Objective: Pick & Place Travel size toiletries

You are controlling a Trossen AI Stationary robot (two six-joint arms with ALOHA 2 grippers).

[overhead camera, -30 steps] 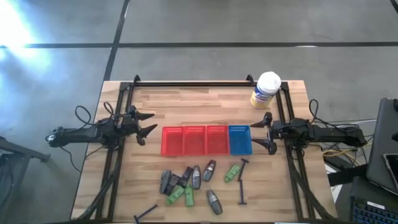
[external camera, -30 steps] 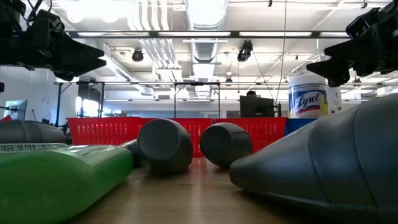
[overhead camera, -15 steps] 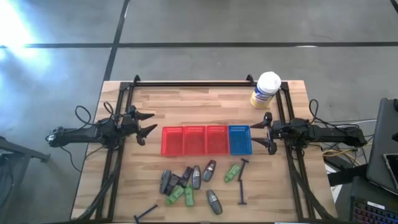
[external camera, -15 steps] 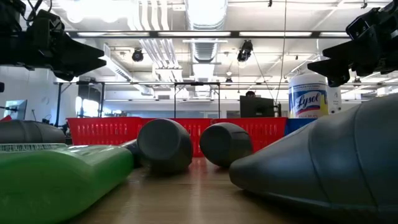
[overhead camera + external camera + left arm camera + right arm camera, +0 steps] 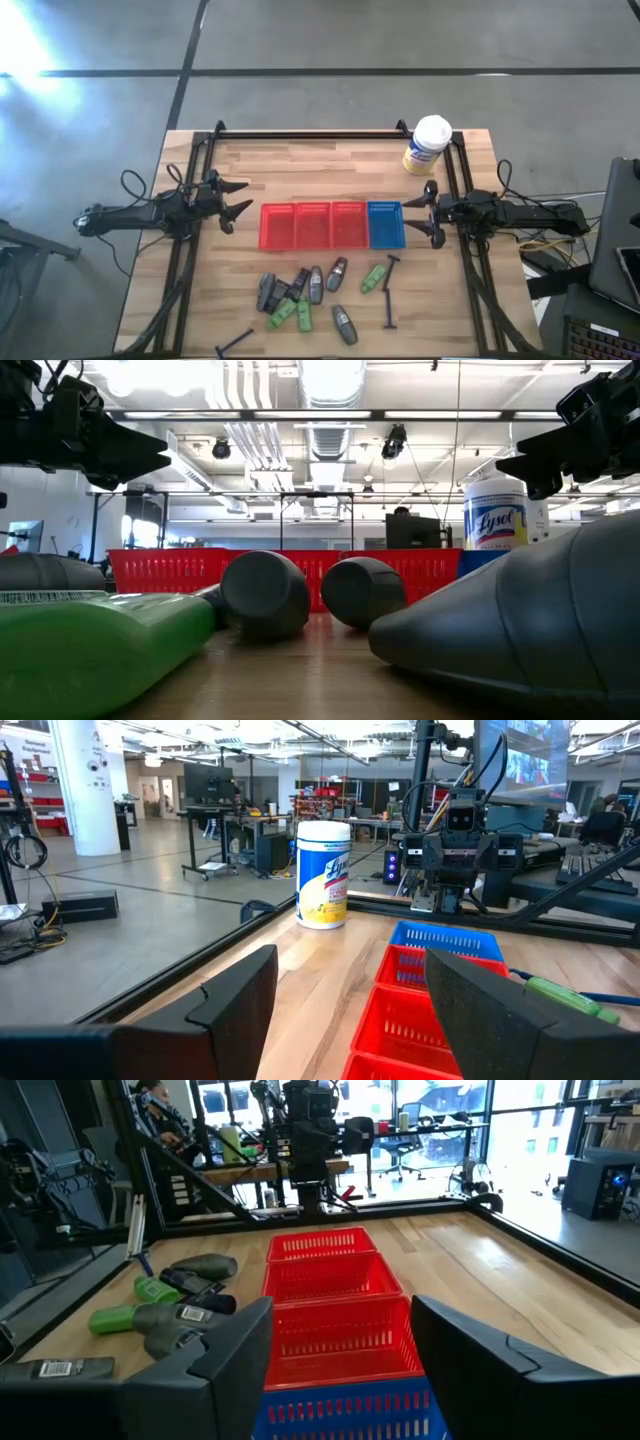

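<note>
The toiletries lie loose on the near half of the table: grey oval bottles (image 5: pixel 316 284), green tubes (image 5: pixel 374 277), dark flat packets (image 5: pixel 266 293) and black T-shaped sticks (image 5: pixel 389 295). In the right wrist view the same cluster (image 5: pixel 175 1312) lies beside the baskets. My left gripper (image 5: pixel 238 198) hovers open over the table's left side, left of the red baskets (image 5: pixel 312 225). My right gripper (image 5: pixel 430 213) hovers open over the right side, next to the blue basket (image 5: pixel 386 224). Neither touches anything.
A row of three red mesh baskets and one blue one sits mid-table. A white-lidded yellowish wipes tub (image 5: pixel 427 146) stands at the far right corner. A black frame (image 5: pixel 320 135) rims the table's far and side edges. Bare wood lies between baskets and far edge.
</note>
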